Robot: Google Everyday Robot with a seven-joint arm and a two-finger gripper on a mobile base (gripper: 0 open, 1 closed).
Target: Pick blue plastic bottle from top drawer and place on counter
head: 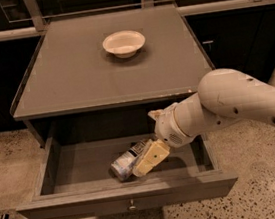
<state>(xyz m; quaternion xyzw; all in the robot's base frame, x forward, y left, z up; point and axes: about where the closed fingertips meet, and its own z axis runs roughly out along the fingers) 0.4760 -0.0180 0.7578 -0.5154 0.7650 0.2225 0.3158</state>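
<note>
In the camera view, my gripper [151,158] is down inside the open top drawer [89,204], right of its middle. Its pale yellow tip rests against the blue plastic bottle [125,162]. The bottle lies on its side on the drawer floor, near the front wall. My gripper is spread, not closed on it. My white arm [237,103] reaches in from the right. A white bowl [124,43] sits on the tabletop [73,79] above.
</note>
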